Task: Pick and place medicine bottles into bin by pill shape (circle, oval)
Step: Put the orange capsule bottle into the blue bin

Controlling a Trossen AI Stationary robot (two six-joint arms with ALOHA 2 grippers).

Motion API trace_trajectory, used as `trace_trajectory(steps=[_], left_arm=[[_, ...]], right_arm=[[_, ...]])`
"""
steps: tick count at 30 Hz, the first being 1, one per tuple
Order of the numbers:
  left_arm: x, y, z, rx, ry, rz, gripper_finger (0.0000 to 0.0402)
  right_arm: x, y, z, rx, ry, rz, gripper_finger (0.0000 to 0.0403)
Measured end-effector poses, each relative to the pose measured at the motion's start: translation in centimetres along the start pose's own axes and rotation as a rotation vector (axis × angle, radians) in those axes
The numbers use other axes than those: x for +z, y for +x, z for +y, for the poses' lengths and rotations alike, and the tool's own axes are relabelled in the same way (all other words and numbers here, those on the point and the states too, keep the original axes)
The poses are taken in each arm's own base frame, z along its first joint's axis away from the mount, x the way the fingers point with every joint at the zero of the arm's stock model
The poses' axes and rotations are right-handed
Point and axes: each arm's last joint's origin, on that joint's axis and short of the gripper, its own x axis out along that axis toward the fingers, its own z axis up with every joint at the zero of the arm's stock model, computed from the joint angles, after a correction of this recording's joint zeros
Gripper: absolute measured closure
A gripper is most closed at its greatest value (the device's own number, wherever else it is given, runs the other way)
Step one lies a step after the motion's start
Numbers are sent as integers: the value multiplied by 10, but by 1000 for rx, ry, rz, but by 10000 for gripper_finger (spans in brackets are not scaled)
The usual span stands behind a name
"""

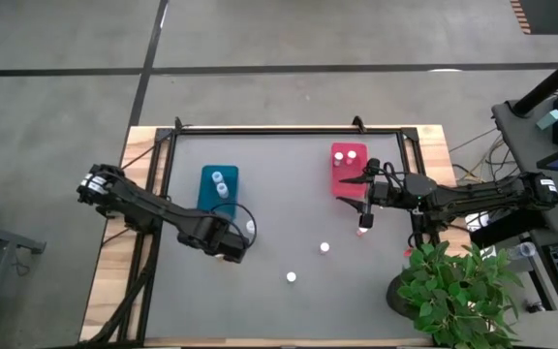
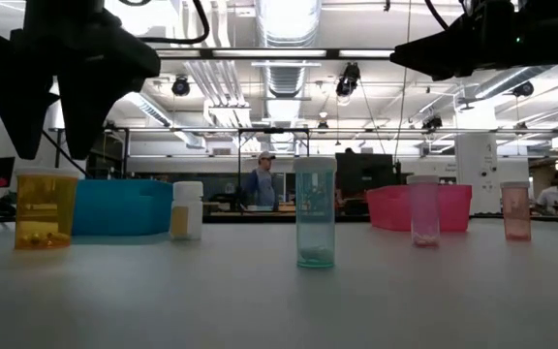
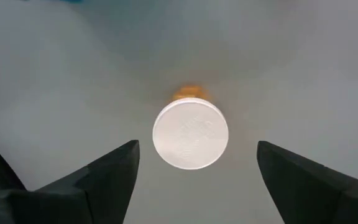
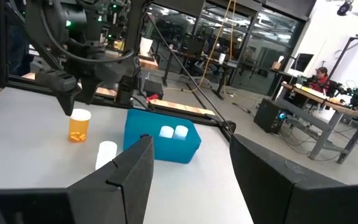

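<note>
My left gripper (image 1: 231,248) hangs open, pointing down, above an orange bottle with a white cap (image 3: 190,134) that stands on the table. Its fingers stand on either side of the cap and clear above it (image 2: 51,121). The orange bottle (image 2: 45,208) also shows in the right wrist view (image 4: 78,124). My right gripper (image 1: 350,191) is open and empty (image 4: 191,168), raised over the near edge of the red bin (image 1: 342,184) and pointing toward the table's left. A white bottle (image 1: 250,228), a teal bottle (image 2: 315,213) and two pink bottles (image 2: 422,210) (image 2: 515,210) stand on the table.
A blue bin (image 1: 206,189) at the back left holds two white-capped bottles (image 4: 173,132). The red bin holds two more (image 1: 350,153). Loose bottles stand at mid table (image 1: 325,247) (image 1: 292,277) (image 1: 363,231). A potted plant (image 1: 453,291) stands at the near right corner.
</note>
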Motion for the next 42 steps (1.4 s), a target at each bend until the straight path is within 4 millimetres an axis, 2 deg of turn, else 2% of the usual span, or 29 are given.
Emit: trace_trajectory(steps=[20, 37, 42], left_arm=[[3, 20, -8, 77, 37, 4, 99], [3, 22, -8, 84, 61, 7, 200], [3, 22, -8, 85, 61, 7, 211]], right_arm=[[0, 0, 0, 0, 0, 1, 202], [0, 0, 0, 0, -1, 1, 202], [0, 0, 0, 0, -7, 1, 202]])
